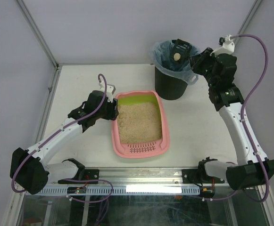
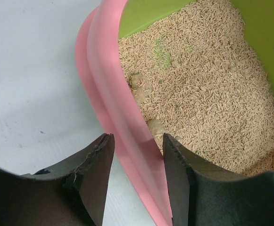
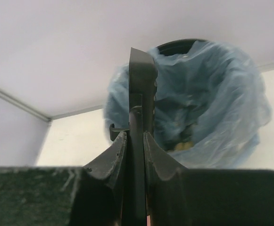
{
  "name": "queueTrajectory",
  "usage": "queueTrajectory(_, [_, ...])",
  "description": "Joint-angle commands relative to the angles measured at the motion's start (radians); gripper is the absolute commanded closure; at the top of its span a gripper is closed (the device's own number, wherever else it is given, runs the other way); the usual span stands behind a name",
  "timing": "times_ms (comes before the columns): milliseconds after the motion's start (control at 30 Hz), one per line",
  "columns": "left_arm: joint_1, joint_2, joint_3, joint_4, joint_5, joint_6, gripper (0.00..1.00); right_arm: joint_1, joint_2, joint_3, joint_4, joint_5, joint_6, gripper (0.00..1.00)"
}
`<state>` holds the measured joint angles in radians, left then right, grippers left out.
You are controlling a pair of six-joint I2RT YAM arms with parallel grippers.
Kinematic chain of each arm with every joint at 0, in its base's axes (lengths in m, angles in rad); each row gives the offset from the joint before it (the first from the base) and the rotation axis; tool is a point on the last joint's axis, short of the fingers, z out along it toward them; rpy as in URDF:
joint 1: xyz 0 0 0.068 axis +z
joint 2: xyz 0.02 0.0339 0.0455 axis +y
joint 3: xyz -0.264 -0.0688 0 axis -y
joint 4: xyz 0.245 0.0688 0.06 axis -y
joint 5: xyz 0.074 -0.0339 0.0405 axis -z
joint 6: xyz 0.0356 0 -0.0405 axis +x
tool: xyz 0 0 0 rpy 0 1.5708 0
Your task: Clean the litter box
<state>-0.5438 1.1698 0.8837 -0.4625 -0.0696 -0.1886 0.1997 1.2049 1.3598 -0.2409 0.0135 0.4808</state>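
The litter box (image 1: 141, 154) sits in the middle of the white surface (image 1: 80, 84), its slotted grille end towards the arm bases and its beige litter (image 1: 137, 122) spread across the tray. At the box's left rim, the left fingers (image 2: 92, 179) straddle the pink wall, one outside over the surface and one inside over the litter, and are part open, not gripping it. Only the left wrist view shows these fingers closely, along with a few pale clumps (image 2: 139, 84) lying in the litter against that wall. Beyond the box's far right corner stands a black bin (image 1: 170, 87) lined with a pale blue bag (image 1: 162, 56). Above it, the right fingers (image 3: 113, 155) are clenched on the thin handle of a black scoop (image 3: 140, 80). The overhead view alone shows a pale round lump (image 1: 178, 55) resting on the scoop over the bag.
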Motion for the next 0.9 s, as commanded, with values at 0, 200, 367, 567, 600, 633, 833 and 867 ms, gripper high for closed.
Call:
queueTrajectory(0, [-0.005,0.006,0.019,0.033,-0.018,0.025,0.53,-0.005,0.030,0.066,0.110,0.087,-0.294,1.00])
queueTrajectory(200, [-0.004,0.007,0.021,0.031,-0.008,0.025,0.52,0.014,0.058,0.045,0.185,0.060,-0.504,1.00])
queueTrajectory(367, [-0.004,0.006,0.021,0.031,-0.010,0.027,0.52,0.056,0.027,-0.064,0.353,0.060,-0.726,1.00])
queueTrajectory(567, [-0.004,0.010,0.019,0.030,-0.006,0.031,0.52,0.108,-0.024,-0.257,0.654,0.023,-0.960,1.00])
queueTrajectory(600, [-0.004,0.010,0.018,0.030,-0.007,0.029,0.52,0.121,-0.031,-0.263,0.666,0.051,-0.978,1.00])
queueTrajectory(633, [-0.004,0.010,0.020,0.030,-0.006,0.029,0.52,0.132,-0.040,-0.266,0.671,0.077,-0.975,1.00])
queueTrajectory(833, [-0.004,0.009,0.019,0.030,-0.002,0.031,0.52,0.149,-0.213,-0.260,0.569,0.004,-0.581,1.00])
queueTrajectory(867, [-0.003,0.008,0.019,0.030,-0.002,0.031,0.52,0.149,-0.235,-0.250,0.519,-0.024,-0.485,1.00])
